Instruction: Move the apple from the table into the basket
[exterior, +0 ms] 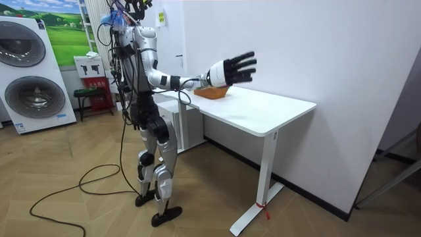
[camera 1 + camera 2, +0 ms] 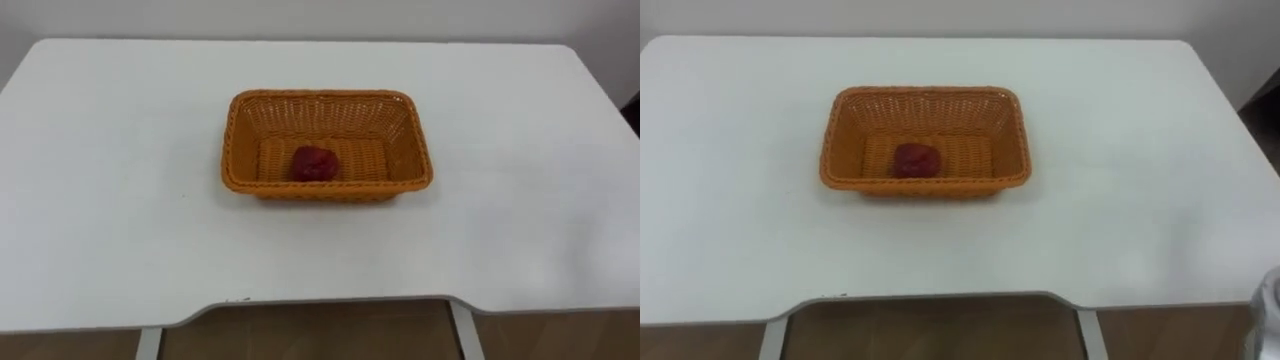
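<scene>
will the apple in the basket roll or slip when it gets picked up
The apple is rounded, so a nudge would likely roll it, though the walls of the basket should stop it. It looks firm, probably keeping its shape in a grip.

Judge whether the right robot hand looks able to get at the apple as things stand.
Probably yes. The apple lies uncovered in the open-topped basket, and the right robot hand is raised open above the table near it, with nothing between them.
</scene>
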